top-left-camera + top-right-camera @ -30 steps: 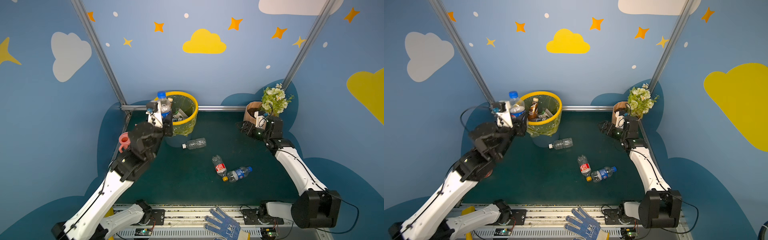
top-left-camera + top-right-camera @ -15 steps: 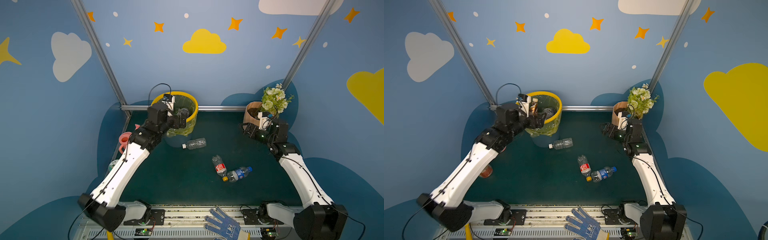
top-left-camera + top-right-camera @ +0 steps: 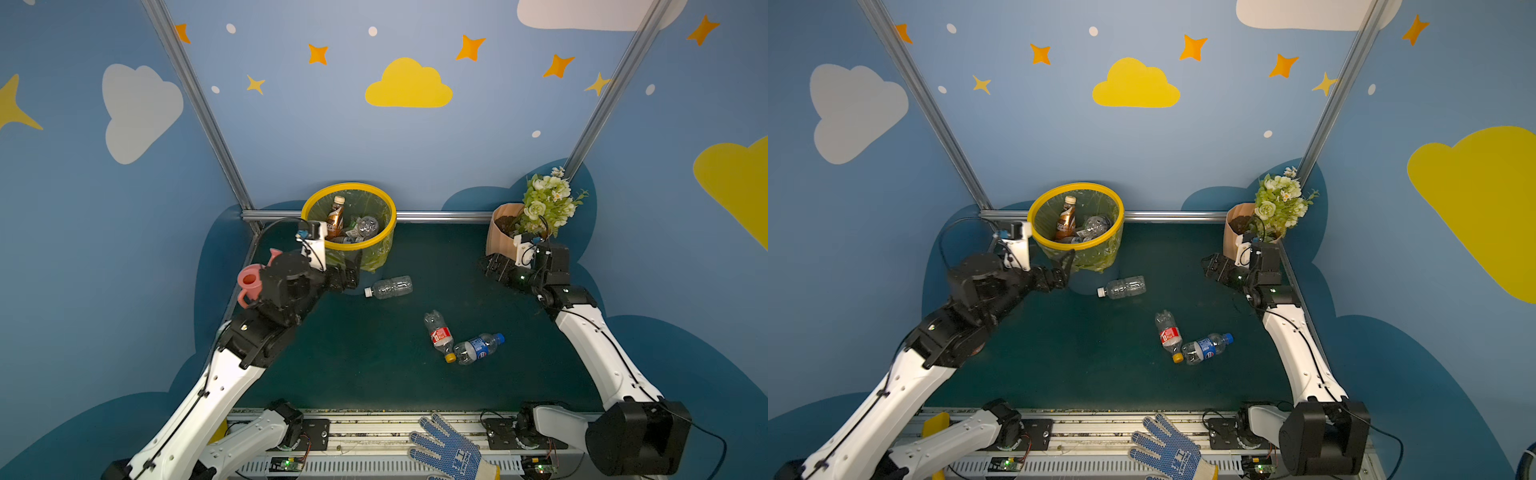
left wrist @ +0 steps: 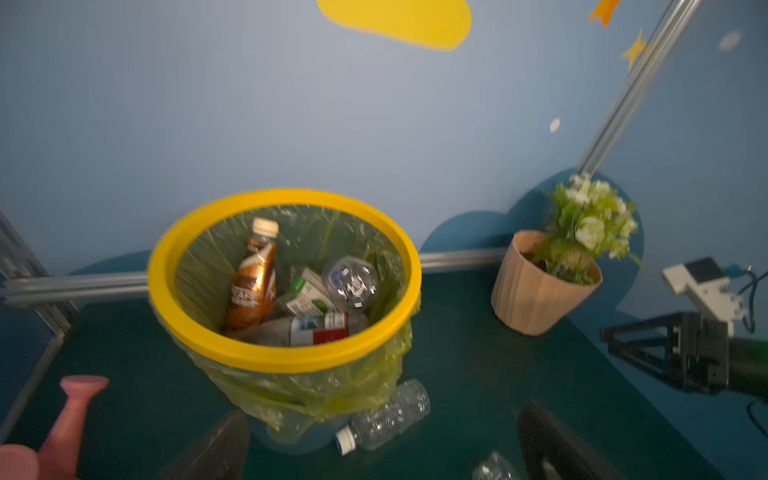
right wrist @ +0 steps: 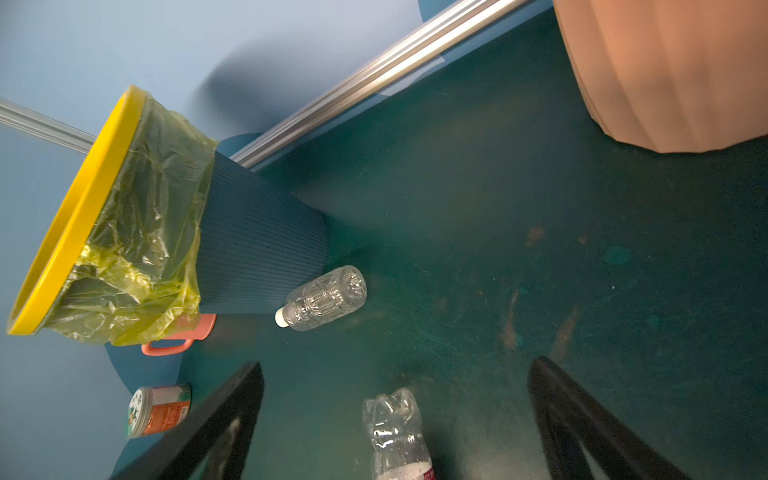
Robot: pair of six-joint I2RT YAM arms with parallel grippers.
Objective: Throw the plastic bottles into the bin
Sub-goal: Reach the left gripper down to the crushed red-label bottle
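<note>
Left pincer (image 3: pixel 1064 272) dropped back, splayed empty beside ribbed, yellow-rimmed bin (image 5: pixel 257 241).

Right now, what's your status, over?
Left gripper open, empty. Right gripper open, empty. Clear bottle, red-label bottle, blue-label bottle lie outside bin. Nothing blocking them.

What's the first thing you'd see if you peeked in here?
Probably the round blue-grey bin with a bright yellow rim at the back of the green table, a shiny brown plastic bottle propped inside. Three clear plastic bottles lie loose in front of it: white-capped, red-labelled, blue-labelled. A ribbed peach pot of white flowers stands at the back right.
</note>
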